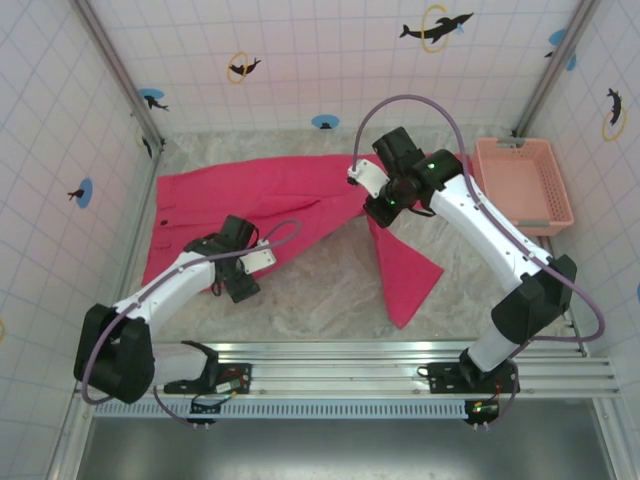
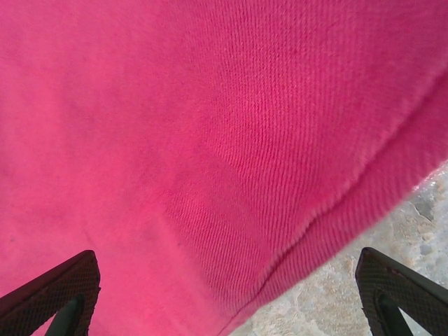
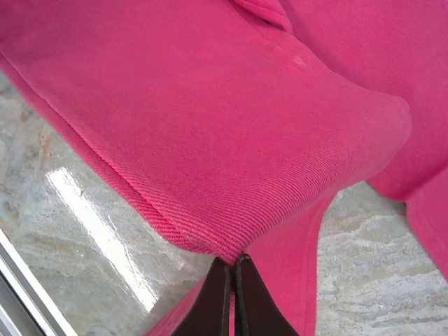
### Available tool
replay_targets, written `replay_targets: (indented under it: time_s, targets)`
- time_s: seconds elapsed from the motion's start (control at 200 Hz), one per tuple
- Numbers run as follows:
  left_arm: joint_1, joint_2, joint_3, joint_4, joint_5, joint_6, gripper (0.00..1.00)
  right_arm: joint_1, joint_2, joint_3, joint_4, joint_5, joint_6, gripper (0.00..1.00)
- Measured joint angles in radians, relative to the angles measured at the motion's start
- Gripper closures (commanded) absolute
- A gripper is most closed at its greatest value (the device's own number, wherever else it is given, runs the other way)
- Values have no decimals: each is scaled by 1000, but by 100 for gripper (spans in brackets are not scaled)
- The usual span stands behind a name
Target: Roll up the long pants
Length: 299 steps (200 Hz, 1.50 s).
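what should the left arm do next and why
Probably lower the left gripper and close it on the edge of the long pants: its jaws stand wide open over that edge, holding nothing, while the right gripper is pinched shut on a raised fold.

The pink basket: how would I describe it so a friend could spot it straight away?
Seen from above, take the grey marbled table and go to its far right corner. There sits the basket, an open rectangular tub of pale salmon latticed plastic. Unlike the long pants spread to its left, which are soft, flat and vivid magenta, it is rigid, boxy and paler.
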<state>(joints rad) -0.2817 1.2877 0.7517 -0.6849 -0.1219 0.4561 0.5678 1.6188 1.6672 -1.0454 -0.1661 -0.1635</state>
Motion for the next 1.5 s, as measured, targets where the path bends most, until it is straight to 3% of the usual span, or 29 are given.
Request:
replay_targets:
  time_s: [0.14, 0.175, 0.23, 0.275, 0.41, 0.646, 0.826, 0.981, 1.196, 1.376, 1.496]
  targets:
    - [0, 101, 28, 13, -15, -39, 21, -13, 0, 0, 0, -23, 6, 100]
    - [0, 121, 32, 19, -19, -51, 36, -18, 0, 0, 0, -27, 6, 100]
    - [0, 140, 35, 25, -27, -67, 81, -26, -1, 0, 0, -33, 7, 100]
    - [0, 150, 37, 26, -43, -80, 100, -32, -2, 0, 0, -37, 7, 100]
    - [-1, 163, 69, 12, -115, -102, 100, -48, -17, -19, 0, -30, 0, 100]
    - [16, 162, 257, -154, -359, -182, 100, -48, -64, -203, 1, 15, -17, 100]
    - [98, 70, 301, -263, -393, -218, 100, 10, -89, -326, 38, -64, -7, 100]
    - [104, -116, 216, -320, -403, -221, 100, 82, -156, -401, 39, -114, 14, 100]
    - [112, -313, 175, -467, -408, -221, 100, 122, -154, -277, -88, -170, 25, 100]
    - [119, -308, 246, -505, -433, -189, 100, 109, -72, -148, -164, -151, 31, 100]
    - [129, -210, 331, -495, -424, -157, 100, 54, 29, -58, -183, -130, 40, 100]
